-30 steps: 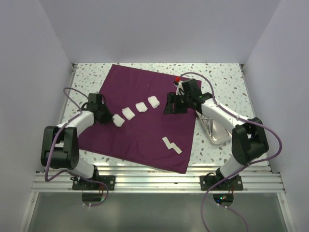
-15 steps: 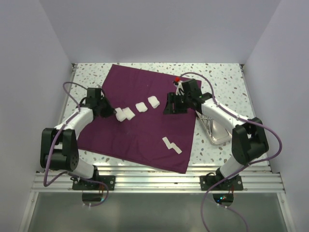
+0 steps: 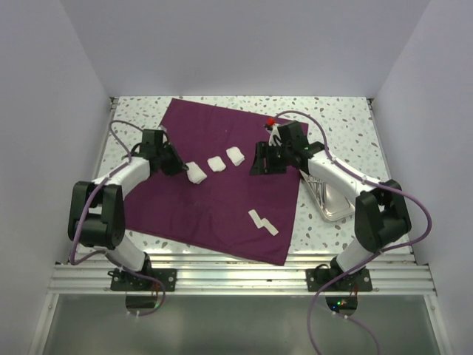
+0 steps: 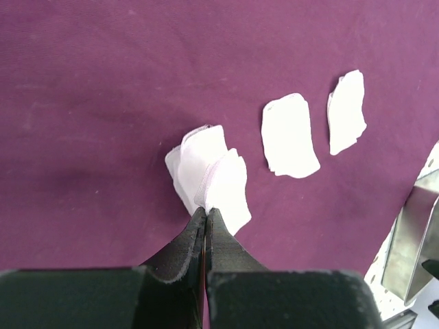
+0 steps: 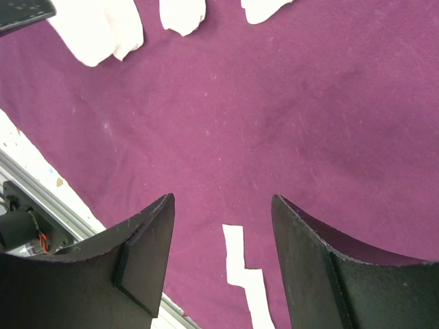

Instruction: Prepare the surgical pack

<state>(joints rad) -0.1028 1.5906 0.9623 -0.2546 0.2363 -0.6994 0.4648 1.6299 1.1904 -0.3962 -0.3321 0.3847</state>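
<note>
Fingers (image 4: 180, 250) of the left hand (image 4: 206, 214) are pressed together, and they appear to pinch the near edge of a gauze square (image 4: 230, 188). That square lies partly over a second square (image 4: 195, 154), so the two make a loose, crooked stack. Farther out, a third square (image 4: 289, 136) and a fourth square (image 4: 346, 111) lie in a row, each apart from its neighbour.

All of them rest on the purple cloth (image 3: 222, 211), which is spread flat on the counter (image 3: 332, 118) with no corner folded in. The right hand (image 3: 260, 159) hovers over the right part of the cloth with its jaws spread and nothing between them. Its wrist view shows a zigzag strip of gauze (image 5: 236, 250) on the cloth below the gap. A metal tray (image 3: 334, 211) sits on the counter just off the cloth's right edge, partly hidden by the right arm. Whether any clamps lie in it cannot be told.

The step in hand looks like gathering the scattered gauze into one pile on the cloth. That puts the task at an early stage, with the wrapping not yet begun. The next move calls for letting go of the pinched square so that it settles squarely on the one beneath. Gauze this thin may cling to the fingertips or drag its neighbour along. Each further pick needs a low pinch that takes the gauze without snagging the cloth.
</note>
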